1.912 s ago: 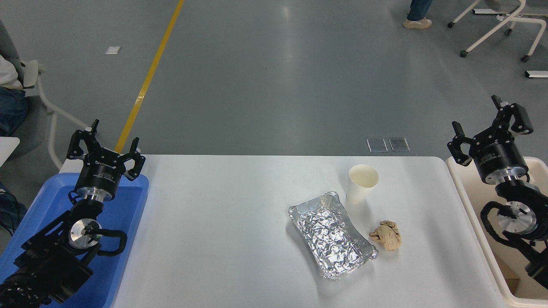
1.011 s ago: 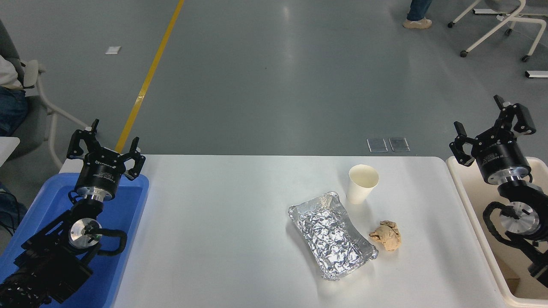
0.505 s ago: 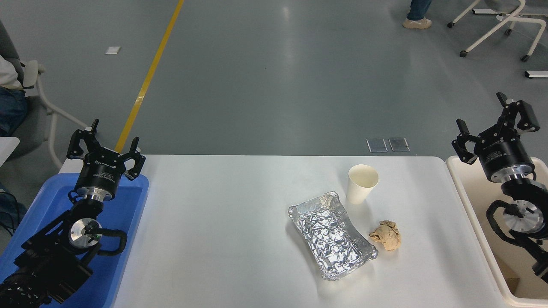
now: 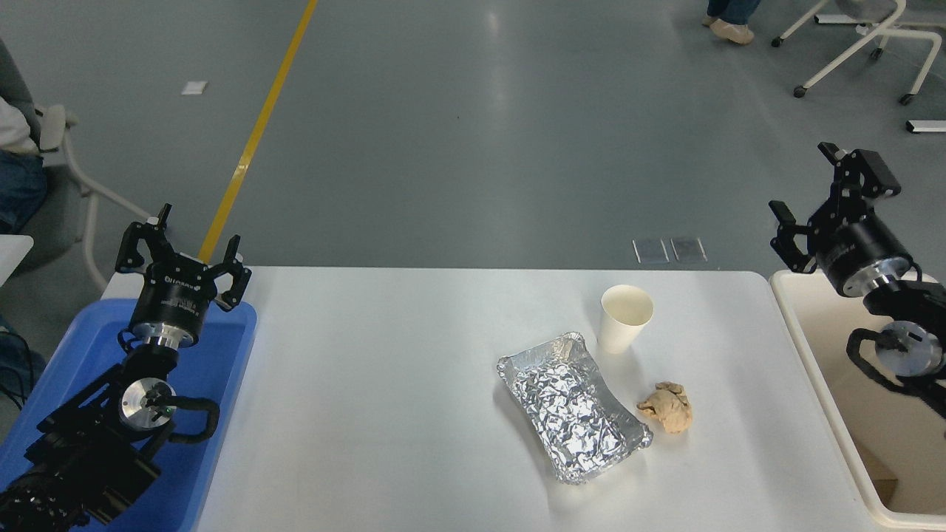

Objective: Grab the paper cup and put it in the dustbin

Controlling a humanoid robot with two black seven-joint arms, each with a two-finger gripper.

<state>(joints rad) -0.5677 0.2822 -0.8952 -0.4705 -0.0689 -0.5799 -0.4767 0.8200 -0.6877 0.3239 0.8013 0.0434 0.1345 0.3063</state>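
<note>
The paper cup [image 4: 626, 318] stands upright on the table [image 4: 384, 414] just beyond the foil tray [image 4: 573, 406], likely light and easily crushed, best pinched gently mid-wall by the right claw [image 4: 831, 199], now spread apart.

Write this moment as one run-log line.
paper cup: upright on table | right gripper: open, empty, above dustbin | left gripper: parked, open

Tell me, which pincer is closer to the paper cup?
The right one. The right pincer hangs open above the dustbin, to the right of the paper cup. The left pincer is parked open over the blue tray, far across the table.
</note>
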